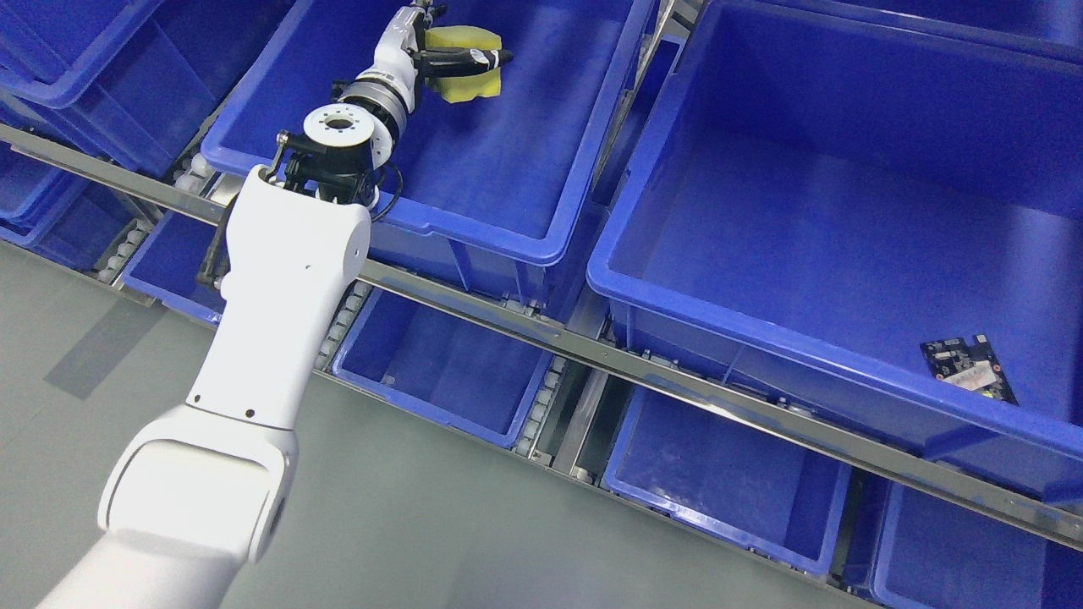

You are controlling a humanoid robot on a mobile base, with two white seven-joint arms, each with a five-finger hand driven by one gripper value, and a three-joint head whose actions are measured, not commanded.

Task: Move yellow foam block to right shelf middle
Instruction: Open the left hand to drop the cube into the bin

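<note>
My left arm comes in from the lower left and reaches up into the left middle blue bin (508, 245). My left hand (453, 55) is open at the yellow foam block (465, 85), with black fingers (474, 57) across its top. The block sits at the far end of that bin, and I cannot tell whether it is lifted off the floor. The large blue bin on the right middle shelf (677, 313) stands beside it, to the right. My right arm is out of view.
A small dark circuit board (969, 368) lies in the right bin near its front right. More blue bins (440, 372) sit on the lower shelf and at the far left. A metal shelf rail (592, 347) runs diagonally. Grey floor (406, 524) fills the lower left.
</note>
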